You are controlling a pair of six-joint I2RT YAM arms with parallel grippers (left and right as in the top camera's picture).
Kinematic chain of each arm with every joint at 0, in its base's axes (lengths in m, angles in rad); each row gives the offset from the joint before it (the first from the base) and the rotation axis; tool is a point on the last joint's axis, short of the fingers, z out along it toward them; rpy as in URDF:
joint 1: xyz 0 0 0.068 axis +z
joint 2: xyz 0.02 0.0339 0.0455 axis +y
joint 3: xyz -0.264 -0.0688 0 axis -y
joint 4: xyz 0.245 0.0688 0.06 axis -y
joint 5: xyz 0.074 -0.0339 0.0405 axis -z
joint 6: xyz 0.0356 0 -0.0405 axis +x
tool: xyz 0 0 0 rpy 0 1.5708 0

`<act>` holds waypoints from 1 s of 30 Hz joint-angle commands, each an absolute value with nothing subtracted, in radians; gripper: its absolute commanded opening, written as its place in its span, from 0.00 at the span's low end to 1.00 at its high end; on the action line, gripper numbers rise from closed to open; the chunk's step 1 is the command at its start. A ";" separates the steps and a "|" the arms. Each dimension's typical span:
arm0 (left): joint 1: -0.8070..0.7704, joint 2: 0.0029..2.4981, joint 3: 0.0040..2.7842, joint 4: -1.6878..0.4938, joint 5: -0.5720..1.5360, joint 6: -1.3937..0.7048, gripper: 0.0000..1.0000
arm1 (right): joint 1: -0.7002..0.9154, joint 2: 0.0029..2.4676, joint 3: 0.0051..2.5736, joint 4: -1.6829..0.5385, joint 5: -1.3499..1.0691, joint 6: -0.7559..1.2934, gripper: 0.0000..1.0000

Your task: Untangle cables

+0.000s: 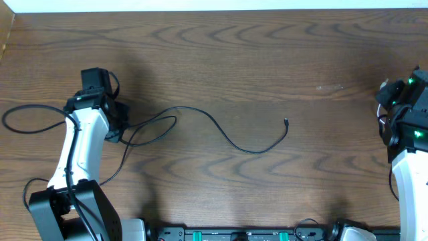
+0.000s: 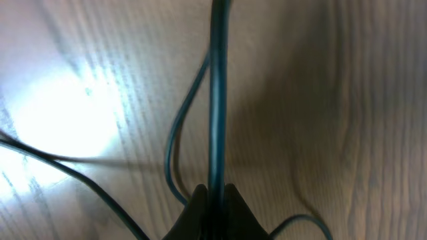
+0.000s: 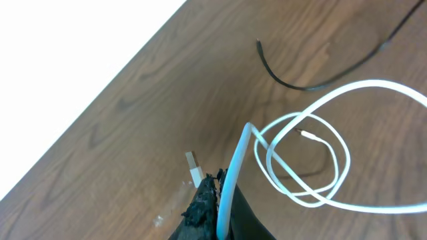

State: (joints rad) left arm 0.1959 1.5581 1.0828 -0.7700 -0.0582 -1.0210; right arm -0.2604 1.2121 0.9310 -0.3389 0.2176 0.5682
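Note:
A long black cable (image 1: 231, 137) snakes across the middle of the table and ends in a small plug (image 1: 285, 121). Its left part loops around my left gripper (image 1: 118, 127). In the left wrist view that gripper (image 2: 215, 195) is shut on the black cable (image 2: 217, 100), which runs straight away from the jaws, with a thinner strand (image 2: 175, 137) curving beside it. My right gripper (image 3: 220, 185) is shut on a white cable (image 3: 313, 157), which coils in loose loops above the table. Its white plug (image 3: 193, 167) hangs by the fingertips. A black cable end (image 3: 267, 63) lies beyond.
More black cable forms a loop (image 1: 27, 119) at the far left, near the table's left edge. My right arm (image 1: 409, 127) stands at the right edge of the overhead view. A black rail (image 1: 234, 234) runs along the front edge.

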 commanded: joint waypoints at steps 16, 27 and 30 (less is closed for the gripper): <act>-0.052 1.568 1.084 -0.694 -0.041 -0.826 0.08 | -0.270 1.558 0.951 -0.300 0.202 0.515 0.01; -0.057 1.568 1.084 -0.694 -0.041 -0.826 0.08 | -0.270 1.622 0.951 -0.324 0.196 0.514 0.01; -0.057 1.568 1.084 -0.694 -0.041 -0.826 0.08 | -0.270 1.622 0.951 -0.326 0.196 0.515 0.01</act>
